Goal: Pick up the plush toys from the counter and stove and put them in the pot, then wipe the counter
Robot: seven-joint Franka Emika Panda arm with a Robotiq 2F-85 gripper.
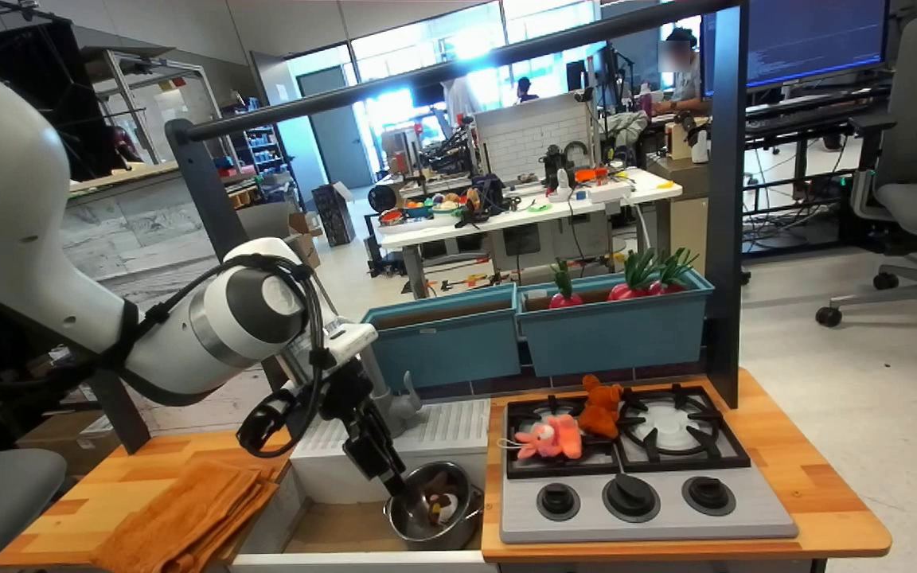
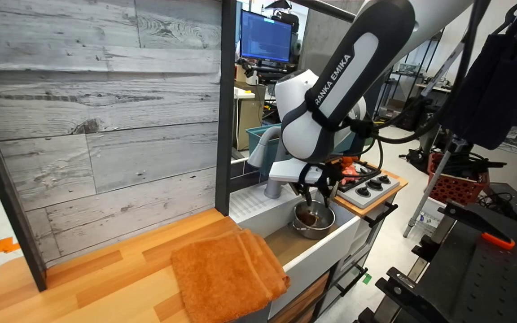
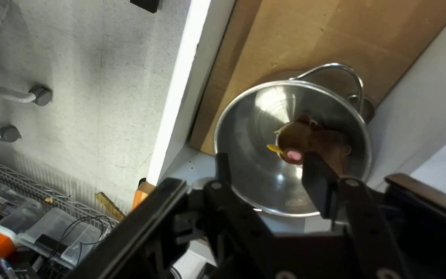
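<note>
Inside the steel pot lies a brown plush toy with yellow and pink parts. My gripper hangs over the pot with its fingers spread apart. Nothing is held between them; the right finger covers part of the toy in the wrist view. On the stove, a pink plush toy and a red-orange plush toy rest side by side on the left burners. The wooden counter runs around the stove and continues left of the sink. In an exterior view the gripper points down at the pot.
The pot stands in the white sink, against its right wall. A folded orange cloth lies on the left counter, overhanging its front edge. Behind the sink rises a grey faucet. Blue-green planters and a dark overhead bar stand at the back.
</note>
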